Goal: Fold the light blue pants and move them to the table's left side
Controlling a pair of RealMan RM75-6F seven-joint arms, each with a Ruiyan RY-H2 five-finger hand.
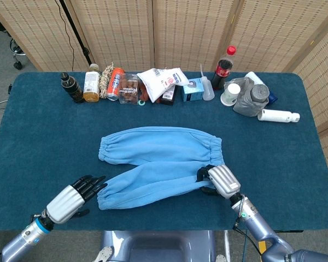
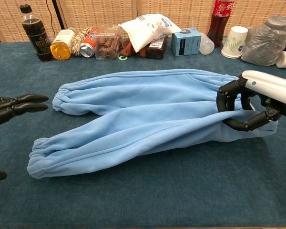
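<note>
The light blue pants (image 1: 156,158) (image 2: 148,112) lie flat mid-table, legs pointing left and waistband to the right. My right hand (image 1: 219,180) (image 2: 254,101) grips the near corner of the waistband, fingers curled around a bunched fold of cloth that is raised a little. My left hand (image 1: 75,196) (image 2: 12,106) hovers just left of the near leg's cuff (image 1: 102,197) (image 2: 38,157). Its fingers are stretched out and apart, and it holds nothing.
Along the far edge stand a dark bottle (image 1: 71,88), a juice bottle (image 1: 91,83), a can (image 1: 115,84), snack packs (image 1: 162,82), a blue box (image 1: 193,89), a cola bottle (image 1: 223,67), a paper cup (image 1: 229,94), a grey bag (image 1: 251,97) and a white bottle (image 1: 278,115).
</note>
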